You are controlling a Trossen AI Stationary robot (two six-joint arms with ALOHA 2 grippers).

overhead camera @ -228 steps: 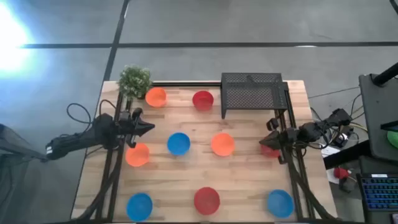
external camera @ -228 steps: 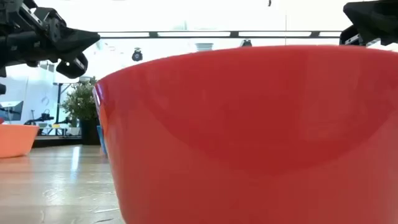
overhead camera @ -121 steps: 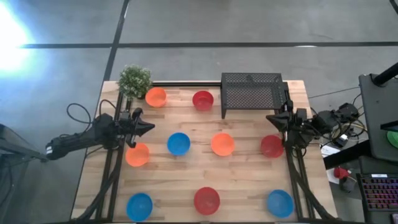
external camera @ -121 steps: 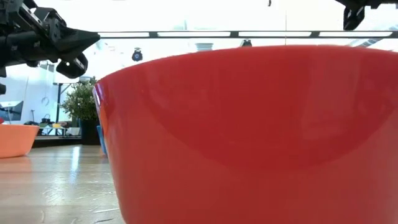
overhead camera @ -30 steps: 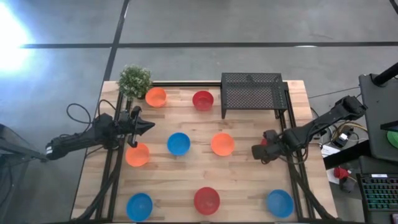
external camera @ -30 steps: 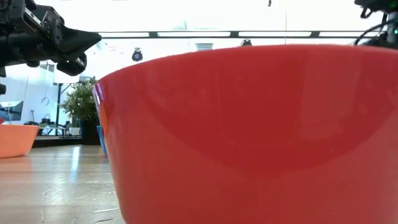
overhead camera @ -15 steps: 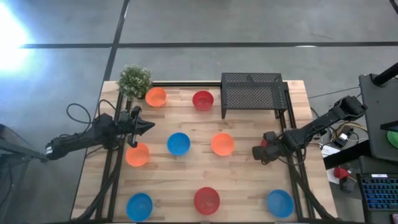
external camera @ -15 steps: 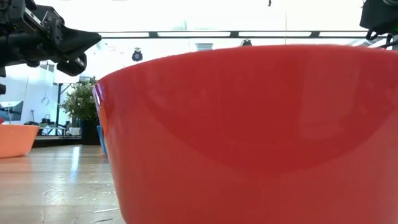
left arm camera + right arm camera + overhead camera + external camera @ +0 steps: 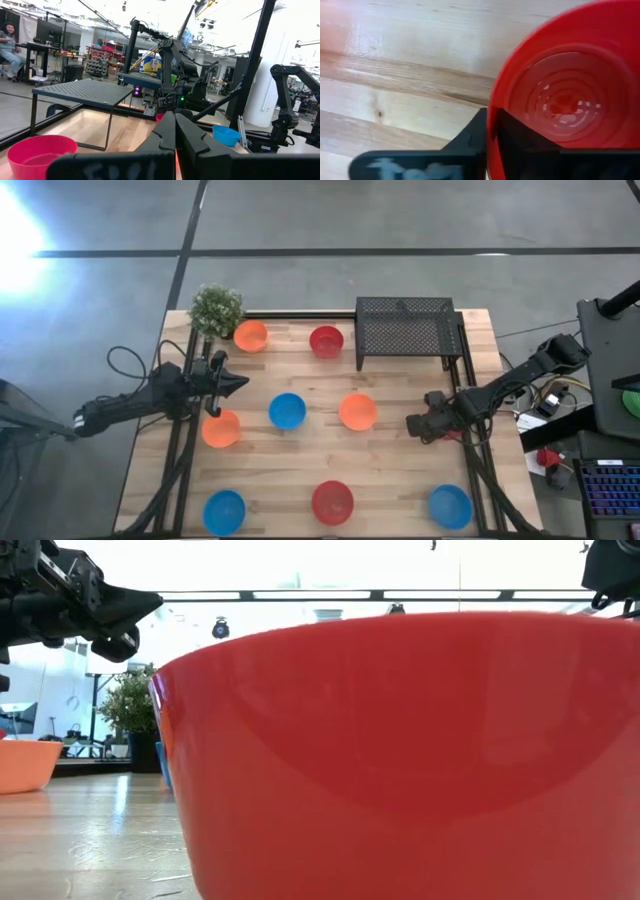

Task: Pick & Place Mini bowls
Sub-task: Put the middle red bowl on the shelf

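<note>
The pale wooden table (image 9: 300,460) carries a black mesh metal stand (image 9: 402,328) at its far edge. Near that stand's right legs, the right gripper (image 9: 491,131) pinches the rim of a small round red plastic bowl (image 9: 560,100), sitting upright, mouth upward; being round, it has no long axis. The left gripper (image 9: 238,384), closed and empty, hovers well left of the stand.

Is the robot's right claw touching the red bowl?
Touching. The right wrist view shows the right gripper with its two dark fingers closed on the rim of the red bowl, one finger on each side of the wall.
</note>
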